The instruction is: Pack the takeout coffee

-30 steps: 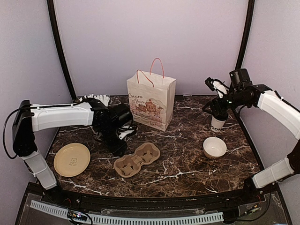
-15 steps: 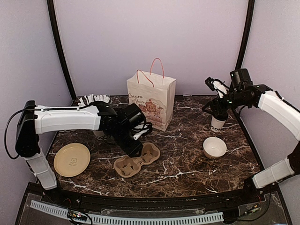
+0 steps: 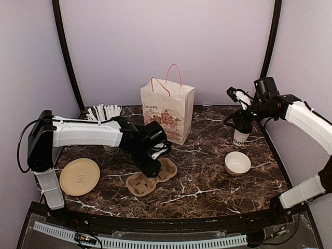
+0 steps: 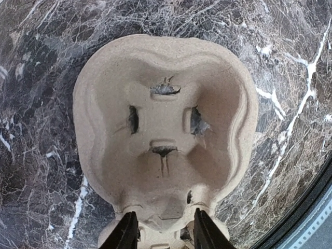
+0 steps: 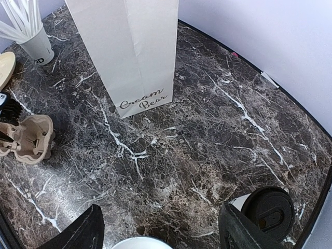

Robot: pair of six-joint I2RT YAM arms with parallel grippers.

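Evidently the carrier-fetching step: coffee not yet packed.
From the left: one plate (image 3: 79, 176), one straw cup (image 5: 39, 45), one pulp cup carrier (image 4: 163, 129) with two wells, one paper bag (image 3: 167, 111), one bowl (image 3: 237, 163), and one takeout coffee (image 3: 240, 136), lidded, standing at the right rear of the table (image 3: 207, 181). The left gripper (image 4: 165, 231) straddles the carrier's narrow waist; whether it pinches yet I cannot tell. The right gripper (image 5: 161, 231) hangs spread and empty just above the coffee. Next, probably, comes a firm squeeze and a level lift.
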